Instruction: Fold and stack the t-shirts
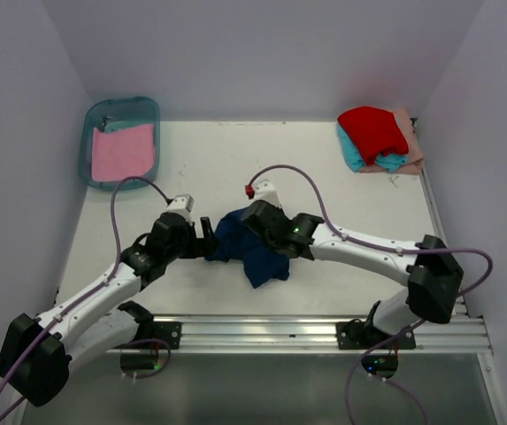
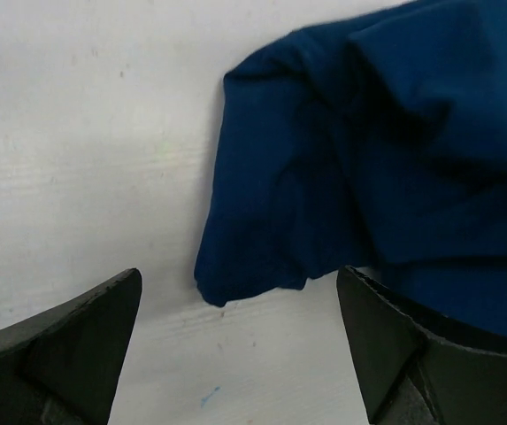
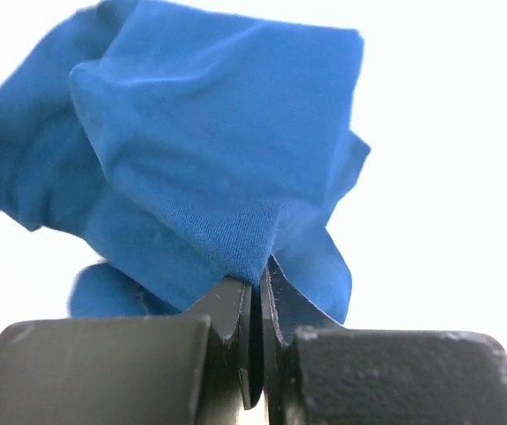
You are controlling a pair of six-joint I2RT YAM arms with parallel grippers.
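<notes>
At the far left, the overhead view shows a teal bin in the table's back corner with a pink t-shirt lying in it; neither wrist camera sees this. The left arm reaches from its base diagonally towards the table's middle. The left gripper is low over the table, its jaws spread wide and holding nothing. Its wrist view shows the navy t-shirt crumpled just ahead of the fingers, with a rumpled corner between the tips and bare white surface to the left.

From above, the navy t-shirt lies bunched mid-table between the two grippers. The right arm bends in from the right, and the right gripper is on the cloth. Only the right wrist view shows the grip: the jaws are pressed together on a pinched fold of the shirt.

At the far right corner, well apart, red, teal and peach t-shirts sit stacked. Open table lies between.
</notes>
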